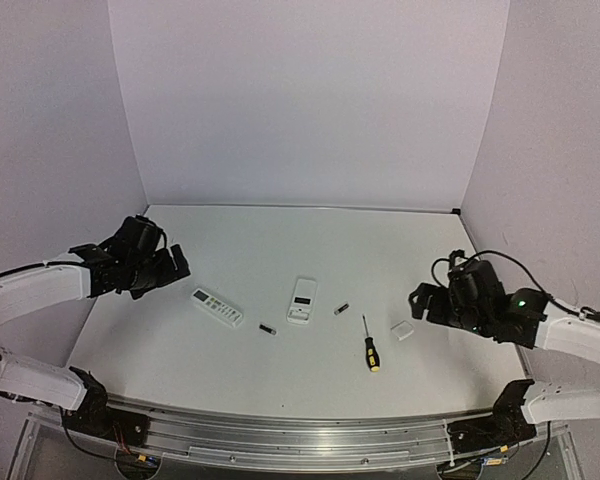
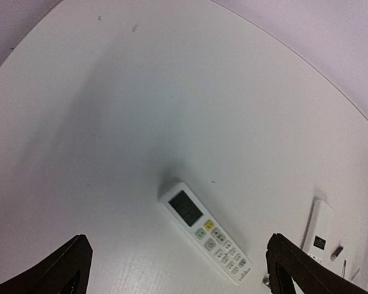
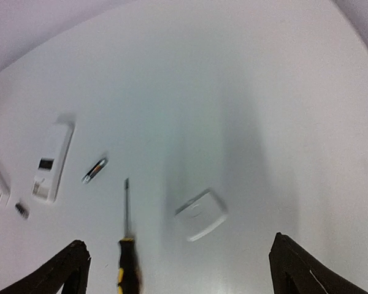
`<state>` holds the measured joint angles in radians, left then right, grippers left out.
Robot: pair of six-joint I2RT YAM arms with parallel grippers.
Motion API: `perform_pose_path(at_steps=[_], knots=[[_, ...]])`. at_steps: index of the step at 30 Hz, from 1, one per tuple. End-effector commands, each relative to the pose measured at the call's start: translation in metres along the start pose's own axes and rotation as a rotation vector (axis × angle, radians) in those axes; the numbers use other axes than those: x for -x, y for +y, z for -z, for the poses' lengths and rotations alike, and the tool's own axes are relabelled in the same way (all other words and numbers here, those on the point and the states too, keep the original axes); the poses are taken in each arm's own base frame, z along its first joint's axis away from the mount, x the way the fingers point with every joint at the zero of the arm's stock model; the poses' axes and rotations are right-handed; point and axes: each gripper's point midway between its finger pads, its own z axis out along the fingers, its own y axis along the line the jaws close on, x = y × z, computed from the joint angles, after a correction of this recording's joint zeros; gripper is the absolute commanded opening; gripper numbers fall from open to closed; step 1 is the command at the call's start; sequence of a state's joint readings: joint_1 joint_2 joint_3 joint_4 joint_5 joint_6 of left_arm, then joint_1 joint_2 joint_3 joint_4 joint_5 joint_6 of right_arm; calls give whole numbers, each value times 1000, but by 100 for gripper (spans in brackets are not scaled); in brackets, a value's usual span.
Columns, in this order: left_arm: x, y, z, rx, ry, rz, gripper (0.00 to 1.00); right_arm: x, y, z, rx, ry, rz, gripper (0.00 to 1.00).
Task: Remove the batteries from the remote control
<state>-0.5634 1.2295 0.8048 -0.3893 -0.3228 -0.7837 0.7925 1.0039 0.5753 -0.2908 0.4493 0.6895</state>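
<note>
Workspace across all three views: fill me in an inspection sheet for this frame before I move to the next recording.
Surface: white table; no spills or marks seen.
Job's things: remote control lies back up, dark recess showing; one battery lies left of it, the other battery right of it, both on the table, apart from it.
Clutter: slim white remote, buttons up; screwdriver; small white cover piece.
Grippers: left gripper and right gripper above the table at its sides, jaws open, holding nothing.
Cables: black cable loops over the right wrist.
Surroundings: plain pale walls; metal rail along the table's front edge.
</note>
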Motion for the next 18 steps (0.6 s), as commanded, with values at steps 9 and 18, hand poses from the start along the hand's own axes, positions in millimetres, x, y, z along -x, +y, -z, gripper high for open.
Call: perform_pose_path(at_steps=[9,18], knots=[[85,140,1,126,-354,162,100,28,-196,34,-606,-19,-119,98],[96,121,30,-50,-756,-139,100,60,-199,10,-581,-281,27,98]])
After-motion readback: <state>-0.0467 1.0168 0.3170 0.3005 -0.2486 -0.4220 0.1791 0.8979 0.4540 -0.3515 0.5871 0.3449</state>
